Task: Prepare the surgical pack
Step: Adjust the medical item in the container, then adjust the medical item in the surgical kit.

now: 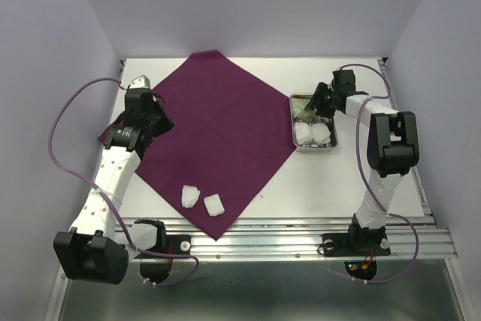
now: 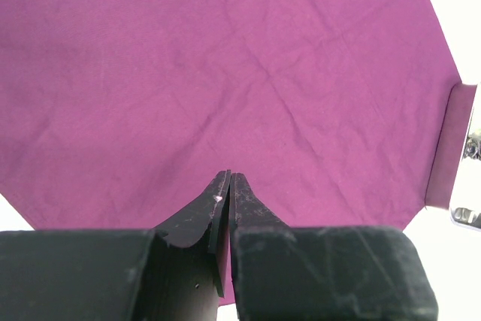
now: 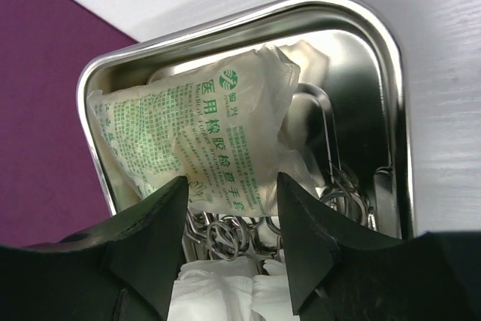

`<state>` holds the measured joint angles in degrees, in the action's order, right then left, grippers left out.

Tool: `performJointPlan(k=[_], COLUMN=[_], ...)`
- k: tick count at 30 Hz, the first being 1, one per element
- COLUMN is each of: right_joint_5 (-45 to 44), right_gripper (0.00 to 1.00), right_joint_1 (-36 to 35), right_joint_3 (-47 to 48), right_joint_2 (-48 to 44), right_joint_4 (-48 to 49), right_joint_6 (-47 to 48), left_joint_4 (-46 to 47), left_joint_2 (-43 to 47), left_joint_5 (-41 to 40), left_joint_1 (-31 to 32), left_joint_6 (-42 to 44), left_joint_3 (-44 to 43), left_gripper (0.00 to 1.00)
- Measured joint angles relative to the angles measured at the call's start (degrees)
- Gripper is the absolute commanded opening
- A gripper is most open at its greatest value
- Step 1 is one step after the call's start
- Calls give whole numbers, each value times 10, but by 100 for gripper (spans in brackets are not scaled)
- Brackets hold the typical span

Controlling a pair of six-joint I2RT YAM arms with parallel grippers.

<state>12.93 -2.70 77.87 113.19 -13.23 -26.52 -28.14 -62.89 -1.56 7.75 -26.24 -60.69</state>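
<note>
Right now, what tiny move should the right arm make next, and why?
Probably lower slightly and close on the white packet: the right jaws stand open, straddling its near end inside the steel tray, not yet gripping it.

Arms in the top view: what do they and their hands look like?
The left arm and right arm are white tubular links with black joint housings, each trailed by a lilac cable. Left hand and right hand have matte black wedge fingers.
</note>
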Motion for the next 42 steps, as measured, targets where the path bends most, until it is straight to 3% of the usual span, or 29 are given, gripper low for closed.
performJointPlan(k=[6,7,15,24,28,33,38,42], right_joint_5=[-3,-9,-65,-77,-72,-47,-14,4], right_gripper=[59,65,76,74,68,62,61,61], right_joint_1=[-7,-7,-8,-23,-102,-275,-468,-553], right_joint_3=[0,-1,-18,-24,-56,-92,-105,-82], right_joint_2=[-2,-5,-96,-159,-203,-226,-189,-128], right_joint_4=[-1,-3,-17,-40,-48,-42,-32,-30], right_joint_6=[4,5,13,26,28,26,17,15], left_joint_4=[0,0,0,-2,-5,-17,-36,-52], left_joint_2=[0,0,1,2,9,18,26,39], left_joint_5=[-1,-2,-7,-24,-35,-47,-65,-77], left_joint_1=[0,0,0,0,0,0,-5,-11], left_joint_6=[0,0,0,1,1,1,3,3], left_joint_3=[0,0,0,3,8,10,5,-11], left_gripper=[15,15,15,15,15,15,15,15])
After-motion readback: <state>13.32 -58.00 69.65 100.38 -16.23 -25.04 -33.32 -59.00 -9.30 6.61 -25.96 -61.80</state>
